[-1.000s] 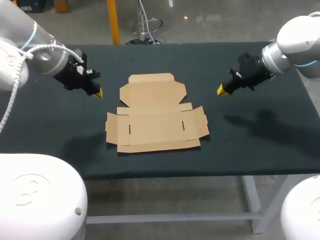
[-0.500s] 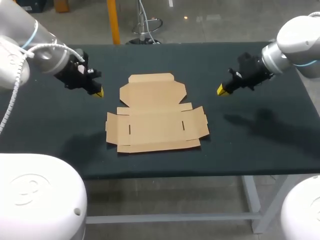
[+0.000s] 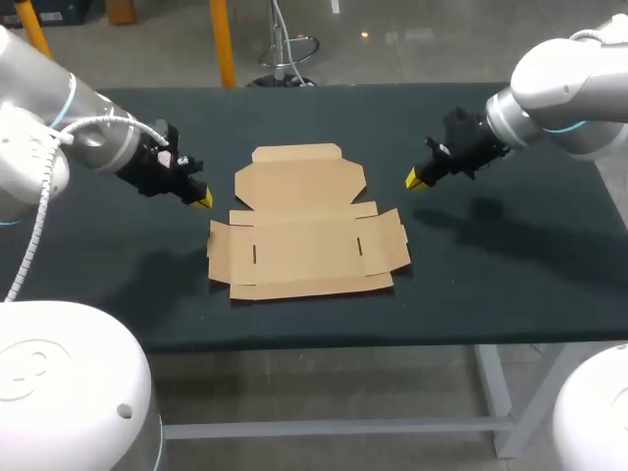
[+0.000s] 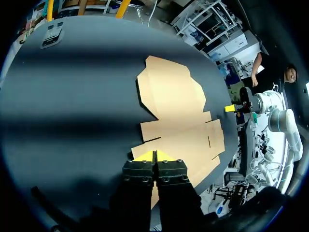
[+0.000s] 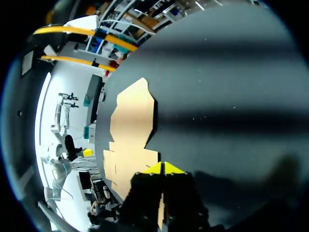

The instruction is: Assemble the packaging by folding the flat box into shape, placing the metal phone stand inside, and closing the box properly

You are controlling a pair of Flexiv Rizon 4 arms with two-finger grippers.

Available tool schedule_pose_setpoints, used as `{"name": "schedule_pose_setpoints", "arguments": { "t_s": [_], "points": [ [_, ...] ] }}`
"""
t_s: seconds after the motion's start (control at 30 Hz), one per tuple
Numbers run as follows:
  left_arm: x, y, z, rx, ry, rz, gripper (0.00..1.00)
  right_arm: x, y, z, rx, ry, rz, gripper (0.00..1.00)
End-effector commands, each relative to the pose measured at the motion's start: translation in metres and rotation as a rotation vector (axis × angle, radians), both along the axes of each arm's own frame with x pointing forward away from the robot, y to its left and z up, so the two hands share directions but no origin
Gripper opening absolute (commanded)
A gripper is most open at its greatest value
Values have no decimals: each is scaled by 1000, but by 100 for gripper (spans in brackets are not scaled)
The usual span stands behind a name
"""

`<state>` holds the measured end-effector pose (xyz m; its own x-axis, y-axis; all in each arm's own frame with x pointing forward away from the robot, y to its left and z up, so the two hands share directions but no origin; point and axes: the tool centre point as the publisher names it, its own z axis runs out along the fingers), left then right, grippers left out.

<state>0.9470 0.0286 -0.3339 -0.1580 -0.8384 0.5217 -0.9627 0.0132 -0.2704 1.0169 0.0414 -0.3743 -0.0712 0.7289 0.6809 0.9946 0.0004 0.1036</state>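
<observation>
Jaws pressed together and empty on left gripper (image 3: 202,201) and right gripper (image 3: 413,182). You see the dark table (image 3: 510,285) with the flat cardboard box (image 3: 304,231) unfolded mid-table. Left gripper hovers just beside its left edge, right gripper near its right.

The left arm (image 3: 49,118) and right arm (image 3: 574,78) are clad in rounded pale-grey shells, each ringed by a thin blue band. A white corrugated cable (image 3: 39,211) is run along the left arm. The left end effector (image 3: 202,199) and right end effector (image 3: 413,181) are built of black blocks and tipped in bright yellow.
</observation>
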Motion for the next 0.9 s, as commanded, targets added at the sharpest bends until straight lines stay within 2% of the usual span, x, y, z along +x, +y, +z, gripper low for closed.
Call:
{"name": "schedule_pose_setpoints", "arguments": {
  "t_s": [0.03, 0.37, 0.67, 0.9],
  "points": [
    [19, 1, -13, -13, 41, -31, 0, 10, 5, -7, 1, 32, 28, 0],
    [24, 4, -28, -45, 80, -41, 0, 10, 21, -21, 17, 74, 56, 0],
    [24, 6, -40, -69, 109, -40, 0, -4, 30, -31, 29, 82, 56, 0],
    [25, 6, -43, -81, 121, -46, 0, -14, 32, -34, 31, 80, 71, 0]
  ]
}}
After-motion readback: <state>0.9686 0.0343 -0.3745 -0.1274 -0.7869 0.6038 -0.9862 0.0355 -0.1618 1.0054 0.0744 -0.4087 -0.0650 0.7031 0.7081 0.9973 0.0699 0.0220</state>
